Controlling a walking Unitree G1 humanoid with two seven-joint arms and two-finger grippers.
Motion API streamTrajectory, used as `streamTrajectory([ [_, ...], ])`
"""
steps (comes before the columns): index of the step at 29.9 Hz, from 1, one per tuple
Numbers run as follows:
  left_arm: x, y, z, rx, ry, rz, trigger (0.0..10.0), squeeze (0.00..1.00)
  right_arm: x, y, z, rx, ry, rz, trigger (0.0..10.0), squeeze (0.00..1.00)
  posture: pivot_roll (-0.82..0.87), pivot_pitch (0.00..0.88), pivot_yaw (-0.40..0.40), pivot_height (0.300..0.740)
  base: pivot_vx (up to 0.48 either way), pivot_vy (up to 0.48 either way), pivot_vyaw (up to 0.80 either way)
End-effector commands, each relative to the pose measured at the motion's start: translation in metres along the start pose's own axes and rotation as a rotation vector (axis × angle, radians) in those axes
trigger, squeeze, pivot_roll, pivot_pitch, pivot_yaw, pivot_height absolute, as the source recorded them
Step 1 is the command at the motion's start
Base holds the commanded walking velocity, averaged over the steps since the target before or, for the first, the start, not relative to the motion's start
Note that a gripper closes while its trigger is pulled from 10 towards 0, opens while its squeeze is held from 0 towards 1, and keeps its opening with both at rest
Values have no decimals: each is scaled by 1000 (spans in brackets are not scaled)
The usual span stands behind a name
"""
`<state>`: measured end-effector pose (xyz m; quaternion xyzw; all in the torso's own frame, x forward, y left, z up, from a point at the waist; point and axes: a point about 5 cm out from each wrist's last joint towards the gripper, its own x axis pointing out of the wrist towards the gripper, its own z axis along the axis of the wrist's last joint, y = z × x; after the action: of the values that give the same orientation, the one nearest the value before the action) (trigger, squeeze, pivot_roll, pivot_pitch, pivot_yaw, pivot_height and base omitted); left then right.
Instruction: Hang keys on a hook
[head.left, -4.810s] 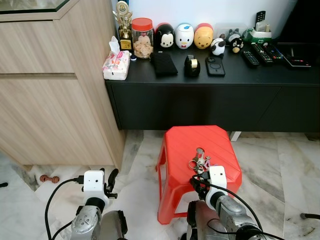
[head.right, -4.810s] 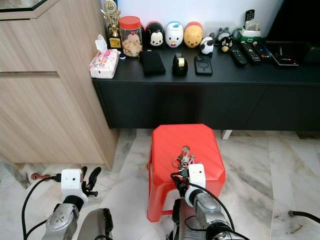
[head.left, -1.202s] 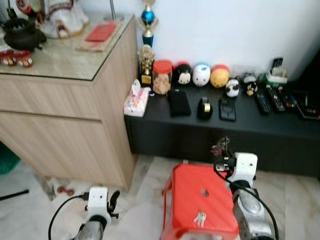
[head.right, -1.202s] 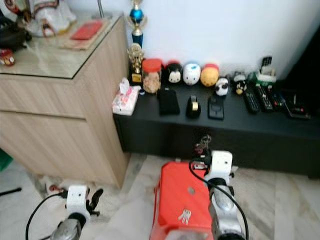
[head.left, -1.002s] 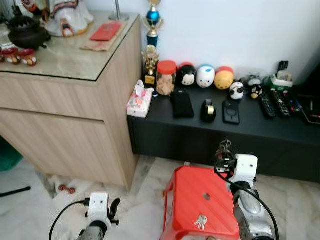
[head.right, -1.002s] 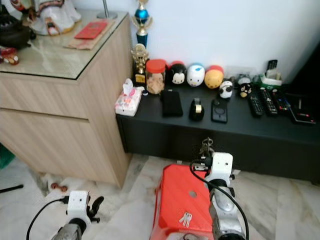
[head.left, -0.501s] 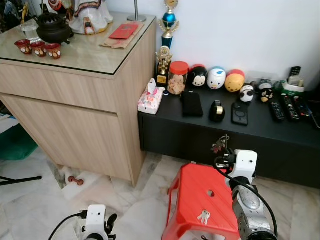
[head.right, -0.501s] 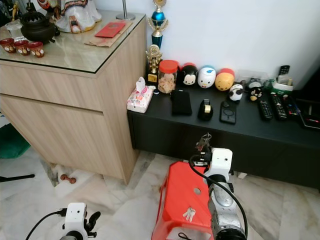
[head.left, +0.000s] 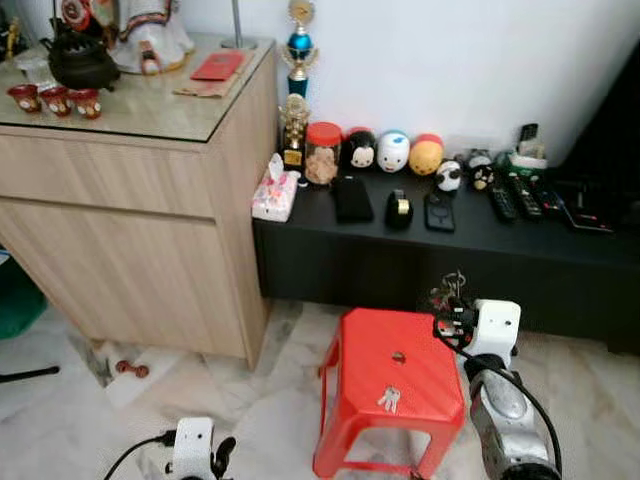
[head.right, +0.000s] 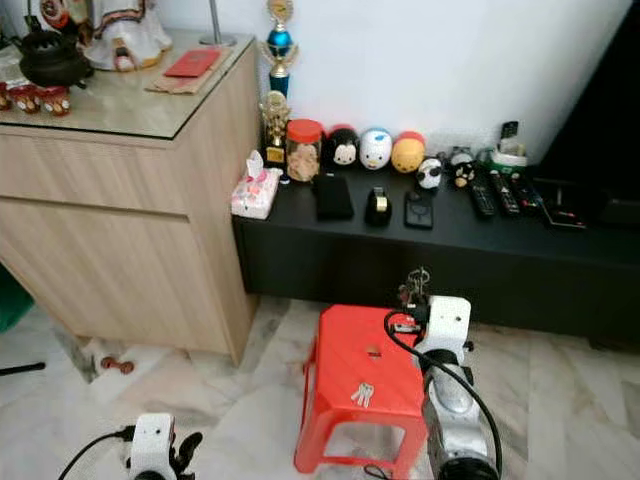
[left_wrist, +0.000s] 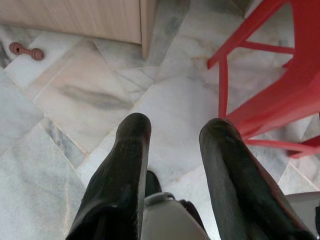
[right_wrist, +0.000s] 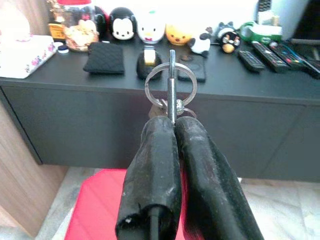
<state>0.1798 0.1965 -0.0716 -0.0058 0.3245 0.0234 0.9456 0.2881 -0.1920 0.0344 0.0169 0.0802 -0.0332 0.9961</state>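
Pointing forward toward the black console, the right gripper has its jaws pinched on the keys.

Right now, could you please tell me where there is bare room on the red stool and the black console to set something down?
The red stool is mostly bare; a small set of keys lies near its front edge. The black console is crowded along the wall with a jar, toy heads and remotes; its front strip is free. The right end effector holds a key ring.

Key bunch off red stool.
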Motion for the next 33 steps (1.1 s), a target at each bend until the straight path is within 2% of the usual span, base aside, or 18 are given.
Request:
streamTrajectory([
  [1,-2,-2,-7,-13,28,2,10000,0,1,-7,9,-1,-32,-19,10000,0,-93,0,-67,738,-247,0,0],
  [10,-4,-9,-12,-8,46,-14,10000,0,0,-12,9,-4,-27,-27,10000,0,-94,0,-82,738,-258,0,0],
  [15,-3,-7,-11,-30,46,2,10000,0,2,-9,11,2,-28,-21,10000,0,-84,0,-85,738,-277,0,0],
  [33,5,-5,1,-4,44,-12,10000,0,13,-6,17,30,-27,-49,10000,0,-79,0,-44,738,-286,0,0],
])
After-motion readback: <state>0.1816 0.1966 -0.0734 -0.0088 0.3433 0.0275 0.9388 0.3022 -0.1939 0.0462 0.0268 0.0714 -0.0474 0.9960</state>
